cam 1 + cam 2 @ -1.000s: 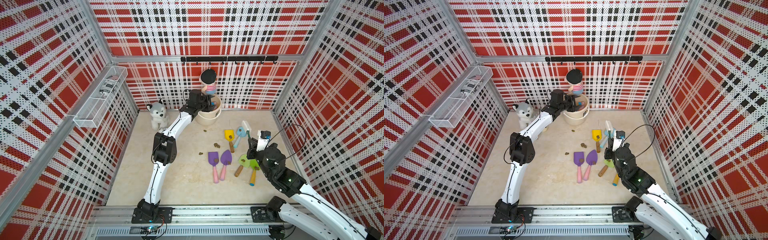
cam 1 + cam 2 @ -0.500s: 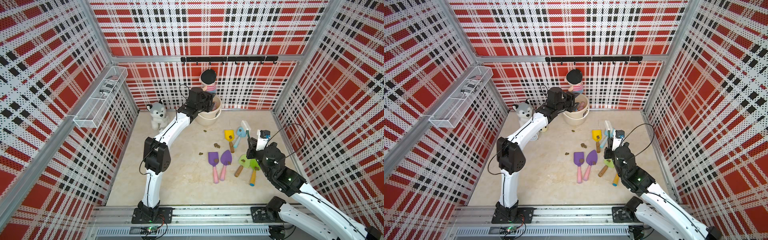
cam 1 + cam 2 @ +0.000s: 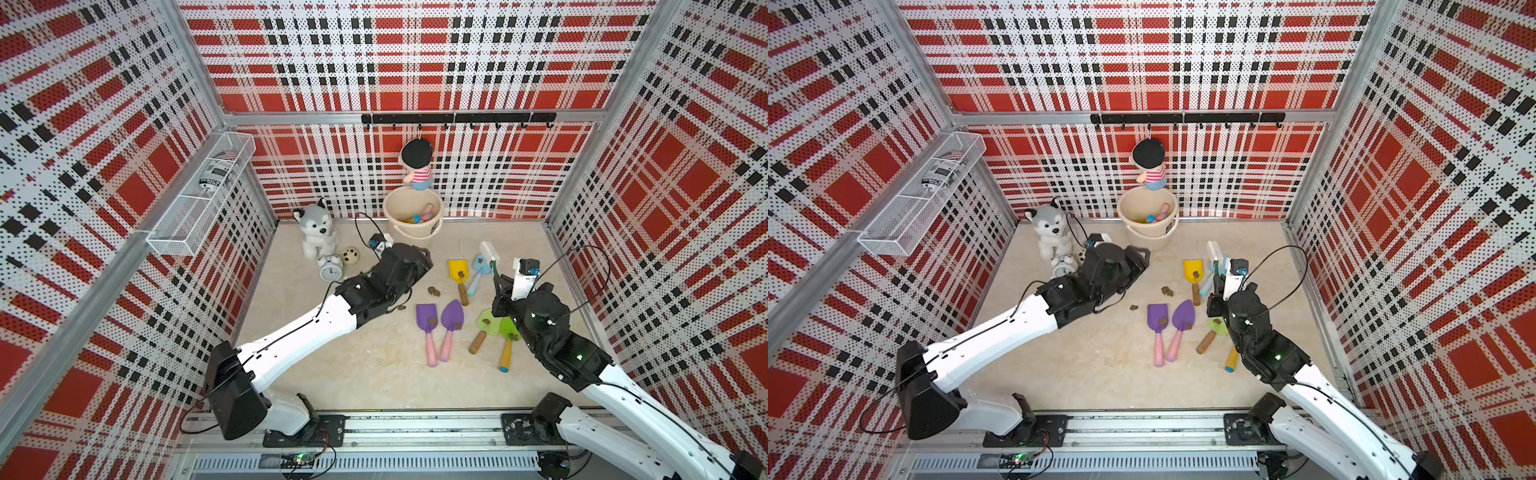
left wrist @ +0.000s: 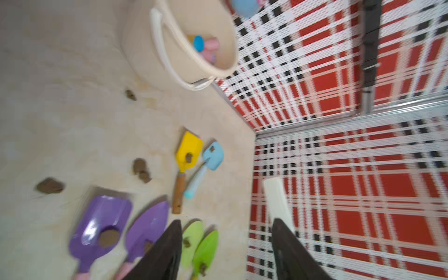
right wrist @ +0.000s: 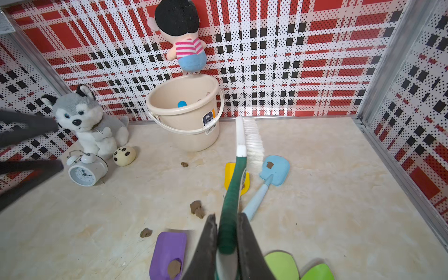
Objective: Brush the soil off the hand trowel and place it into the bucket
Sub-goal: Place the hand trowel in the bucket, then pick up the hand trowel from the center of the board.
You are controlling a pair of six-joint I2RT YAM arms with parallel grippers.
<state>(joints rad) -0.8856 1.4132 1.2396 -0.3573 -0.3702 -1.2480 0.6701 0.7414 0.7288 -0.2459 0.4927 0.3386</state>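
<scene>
**Top views.** The bucket (image 3: 409, 232) (image 3: 1148, 237) stood upright at 12 o'clock on the floor (image 3: 374, 374), against the back wall. Pink and blue handle ends showed inside it.

Six trowels lay loose from centre out toward 3 o'clock:
- The yellow trowel (image 3: 456, 267) lay with the blue trowel (image 3: 478, 270) just beside it.
- The purple trowels (image 3: 424, 311) lay at centre.
- The green trowels (image 3: 492, 328) were partly under the right arm.

Each blade carried a lump of soil (image 3: 434, 291), and more lumps lay on the bare floor between the yellow and purple ones.

The left gripper (image 3: 417, 254) (image 3: 1140, 254) sat at the bucket's 6 o'clock, apart from it. The right gripper (image 3: 500, 286) (image 3: 1213, 286), out at 3 o'clock, held the brush (image 3: 489, 250), whose white head pointed to 12.

**Left wrist.** The view was blurred. The gripper's (image 4: 227, 220) fingers (image 4: 169, 249) stood apart with nothing between them, so it was released. The bucket (image 4: 145, 48) had its bail down along its side. The soiled trowels lay on the floor nearer the fingers than the bucket did.

**Right wrist.** The gripper (image 5: 227, 215) was clenched on the brush's (image 5: 232, 194) green handle. The bristles faced away from the bucket (image 5: 194, 138), just beside the blue trowel's (image 5: 276, 169) blade. A husky (image 5: 84, 121) and a clock (image 5: 84, 171) stood well off to the bucket's other side.
</scene>
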